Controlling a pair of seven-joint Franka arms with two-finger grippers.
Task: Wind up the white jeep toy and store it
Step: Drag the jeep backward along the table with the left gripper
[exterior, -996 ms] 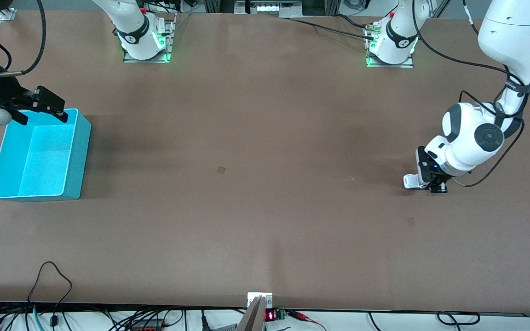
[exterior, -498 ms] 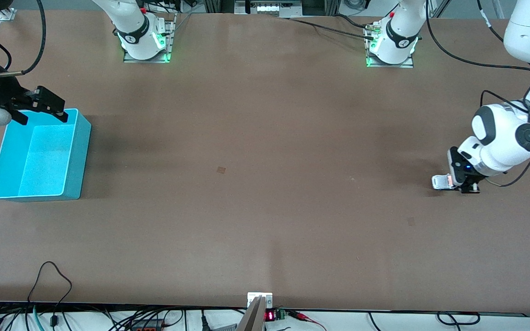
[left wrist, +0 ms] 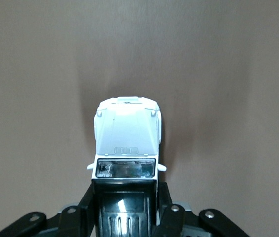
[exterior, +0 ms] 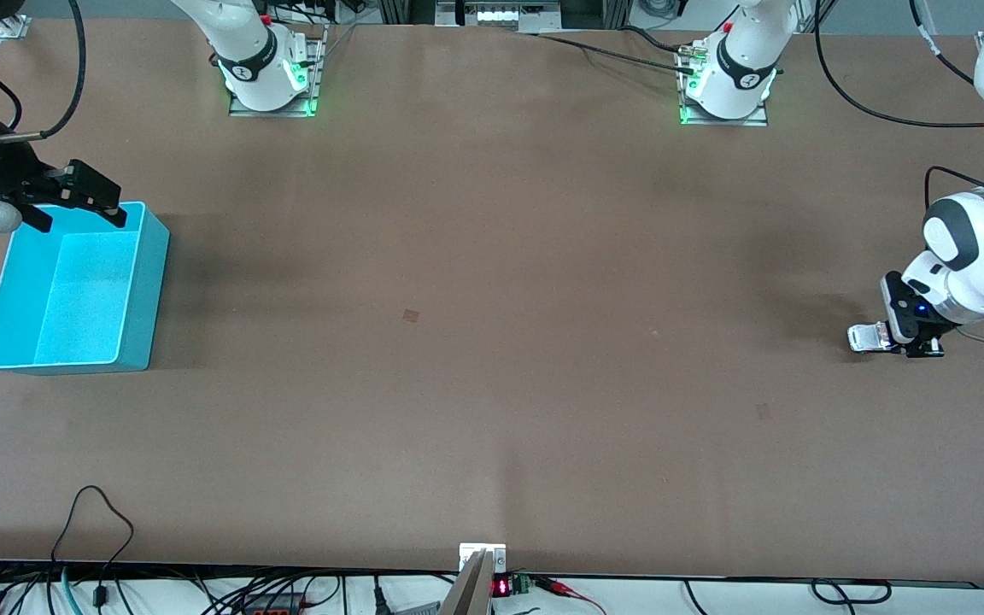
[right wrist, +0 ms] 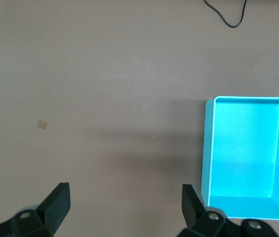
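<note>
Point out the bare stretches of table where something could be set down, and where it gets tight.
The brown table lies bare between the turquoise plastic bin and the small white jeep toy, and nearer the front camera. It is tight at the bin, under the open right pincer, and at the left arm's end, where the left pincer grips the jeep.

The left gripper [exterior: 885, 338] sits low at the table surface at the left arm's end, wrist bent down, fingers [left wrist: 165, 207] clamped on the small white plastic jeep toy with black roof [left wrist: 126, 143]. The right gripper [exterior: 78, 203] waits aloft, fingers [right wrist: 55, 202] spread wide.
</note>
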